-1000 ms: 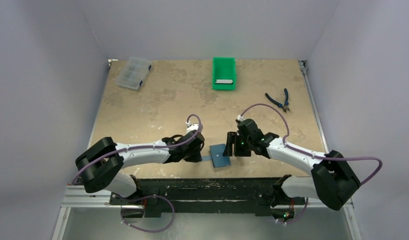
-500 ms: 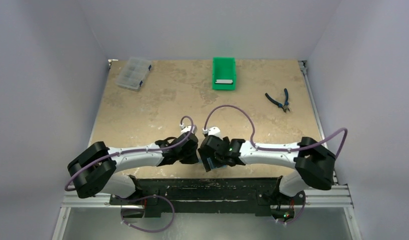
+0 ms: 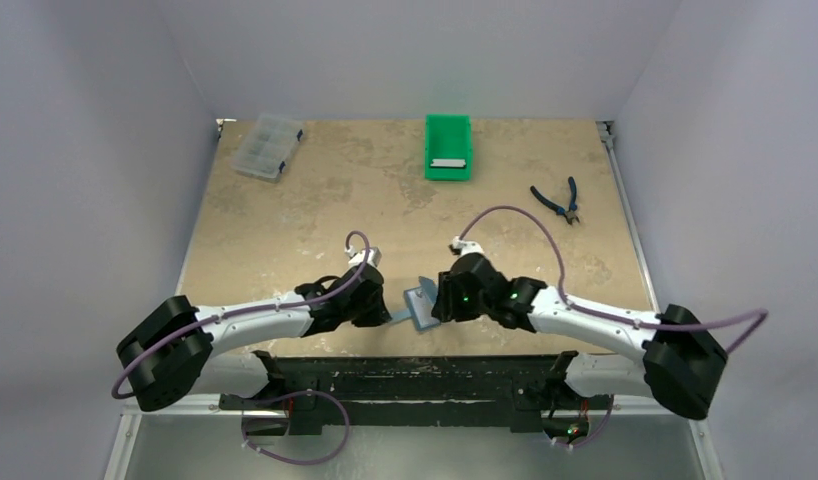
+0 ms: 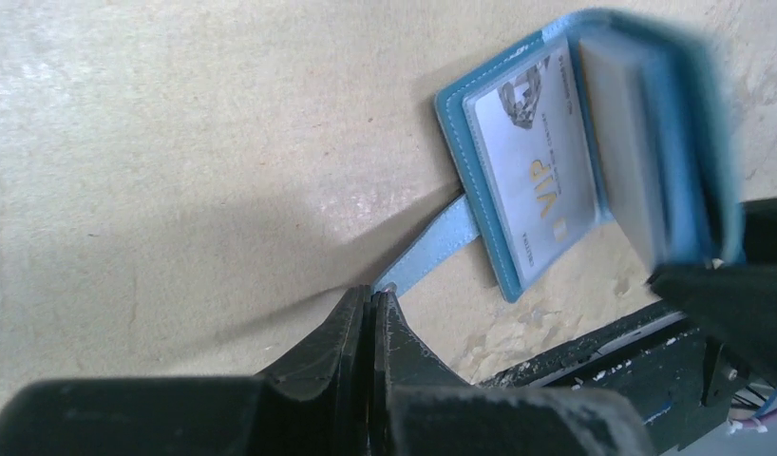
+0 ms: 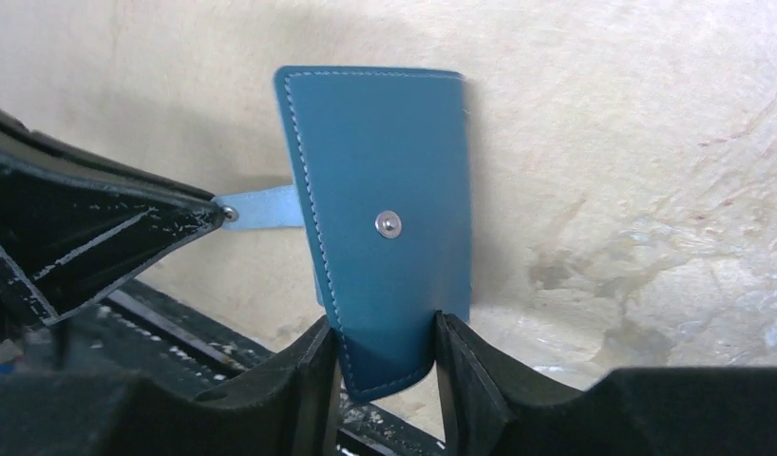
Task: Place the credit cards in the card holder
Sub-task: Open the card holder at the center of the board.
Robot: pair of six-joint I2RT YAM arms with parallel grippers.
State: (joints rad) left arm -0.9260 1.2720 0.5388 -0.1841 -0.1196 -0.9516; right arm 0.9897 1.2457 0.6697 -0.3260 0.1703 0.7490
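Observation:
The teal-blue card holder lies near the table's front edge, between both grippers. My left gripper is shut on the tip of its light-blue strap. The holder is partly open: a silvery VIP credit card sits in a clear inner pocket. My right gripper is part open around the raised outer flap, which bears a silver snap stud. Another grey-white card lies in the green bin at the back.
A clear compartment box stands at the back left. Blue-handled pliers lie at the right. The black front rail runs just below the holder.
The holder lay flat a second ago. My right gripper moved left onto it and now holds its flap raised. My left arm shifted slightly left, still at the strap.

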